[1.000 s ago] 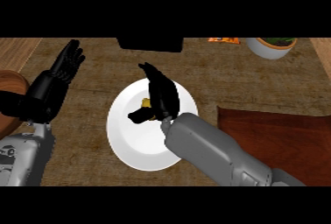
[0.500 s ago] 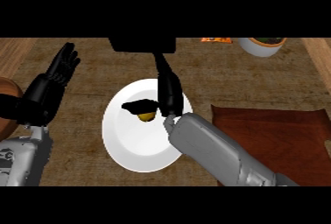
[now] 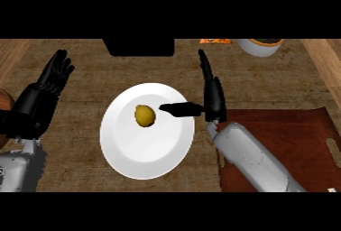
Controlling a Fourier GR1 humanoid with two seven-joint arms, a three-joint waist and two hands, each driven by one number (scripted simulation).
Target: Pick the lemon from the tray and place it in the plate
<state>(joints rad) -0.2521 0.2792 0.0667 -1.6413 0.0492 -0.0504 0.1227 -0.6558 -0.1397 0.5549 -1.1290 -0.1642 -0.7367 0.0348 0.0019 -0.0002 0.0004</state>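
Lying on one round white plate point(image 3: 148, 149) at the centre of the wooden counter point(image 3: 266, 81) is one small yellow lemon point(image 3: 145, 115), resting in the plate's upper half with nothing touching it. Just to the right of the plate, the robot's right hand point(image 3: 212, 92) is hanging with its black fingers point(image 3: 205, 67) stretched straight, pointing away from the robot, and its thumb point(image 3: 178, 108) sticking out sideways over the plate's right rim toward the lemon, a small gap apart from it. The hand is spread apart and holding nothing. Further right of the plate, one dark reddish-brown rectangular tray point(image 3: 293, 149) is lying on the counter, partly under the grey right forearm. To the left of the plate, the left hand point(image 3: 47, 88) is resting with its fingers up, straight and relaxed, holding nothing. Beyond the plate, along the far edge, one black box-like shape point(image 3: 138, 47), one orange item point(image 3: 214, 41) and one white bowl point(image 3: 261, 47) are sitting, each partly cut off.
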